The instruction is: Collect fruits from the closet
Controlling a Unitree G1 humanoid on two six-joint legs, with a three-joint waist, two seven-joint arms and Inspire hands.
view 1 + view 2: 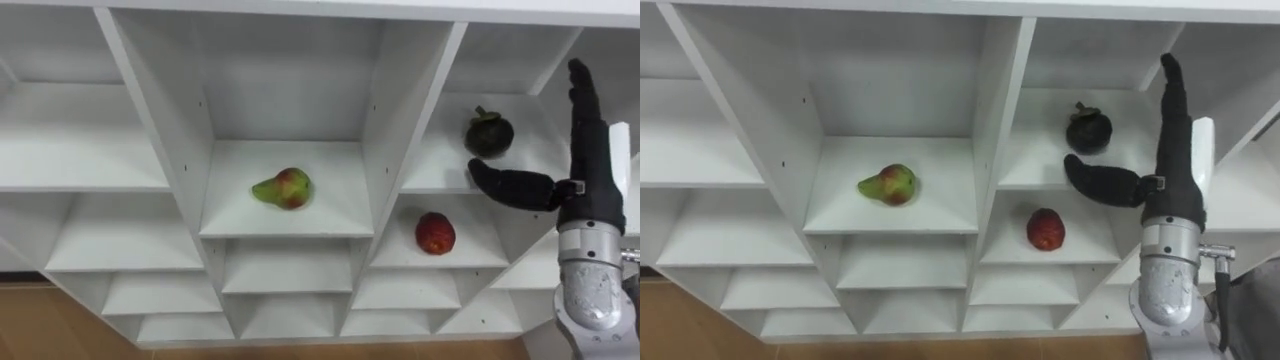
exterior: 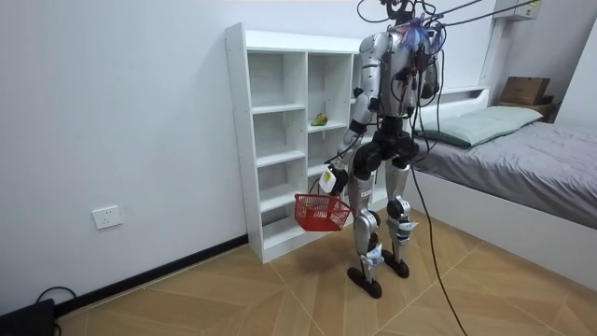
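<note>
Evidently, the right hand [image 1: 591, 178], fingers straight and empty, stood just beside the dark round mangosteen [image 1: 489, 133] on its white closet shelf [image 1: 438, 168]; centring the palm before clenching was advised.

A white closet [image 2: 239, 149] of open compartments is set against a plain white wall [image 2: 112, 112]. The floor [image 2: 233, 299] is laid in light wood, in a herringbone pattern, and edged by a dark skirting [image 2: 140, 282]. A socket [image 2: 107, 217] is fitted low on the wall. A bed [image 2: 532, 168] is seen at the room view's right, covered in grey.
</note>
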